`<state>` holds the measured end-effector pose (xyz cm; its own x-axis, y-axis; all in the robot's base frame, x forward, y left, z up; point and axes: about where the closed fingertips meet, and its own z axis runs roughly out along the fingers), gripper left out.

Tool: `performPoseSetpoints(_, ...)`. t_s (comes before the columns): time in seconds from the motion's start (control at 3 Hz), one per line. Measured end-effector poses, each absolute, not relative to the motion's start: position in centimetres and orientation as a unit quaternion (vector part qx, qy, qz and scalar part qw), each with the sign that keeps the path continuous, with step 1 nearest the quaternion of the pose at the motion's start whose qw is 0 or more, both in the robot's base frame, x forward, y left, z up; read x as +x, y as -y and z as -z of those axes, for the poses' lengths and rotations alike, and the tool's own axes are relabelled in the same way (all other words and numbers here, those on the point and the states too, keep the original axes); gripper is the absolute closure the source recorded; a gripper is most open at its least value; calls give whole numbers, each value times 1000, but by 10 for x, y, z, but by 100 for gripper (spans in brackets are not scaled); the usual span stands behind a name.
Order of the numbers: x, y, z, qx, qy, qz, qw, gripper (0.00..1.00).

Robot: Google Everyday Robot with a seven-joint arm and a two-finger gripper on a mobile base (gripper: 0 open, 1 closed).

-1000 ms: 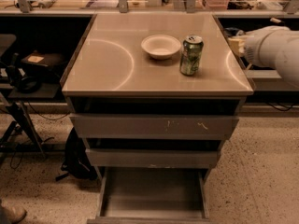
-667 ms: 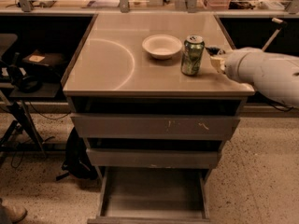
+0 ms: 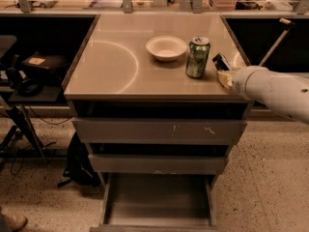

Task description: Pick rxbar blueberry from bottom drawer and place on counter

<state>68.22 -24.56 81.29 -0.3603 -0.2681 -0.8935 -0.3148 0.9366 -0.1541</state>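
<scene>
Beige-tan glossy surface [image 3: 111,76] tops a grey 3-drawer unit, w/ curved light reflections on its left half. The gripper [image 3: 223,70] sits at the surface's right edge, near the front-right corner, at the end of a white arm [image 3: 275,88] that comes in from the right side of the view. Jaws are closed on the bar [image 3: 221,62], a small dark wrapped thing w/ light markings, sticking up and tilted from the gripper tip. The bar is just right of the green can [image 3: 197,57], close but apart from it; can't tell if it touches the surface or is just above it.

The can stands upright, right of centre. A shallow white bowl [image 3: 166,48] is beside it on the left, a bit further back, not touching.

Below, the top drawer [image 3: 159,129] and the middle drawer [image 3: 157,163] are each pulled out a little. The bottom drawer [image 3: 157,207] is pulled out furthest, showing a plain grey floor.

A dark bag [image 3: 79,161] lies on the speckled floor left of the unit.
</scene>
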Motion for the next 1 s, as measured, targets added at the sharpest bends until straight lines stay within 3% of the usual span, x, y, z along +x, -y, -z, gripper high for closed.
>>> performPoseSetpoints(0.33,682,246,-813,-177,-824,-22,537,81)
performPoseSetpoints(1.0,682,245,-813,-177,-824,-22,537,35)
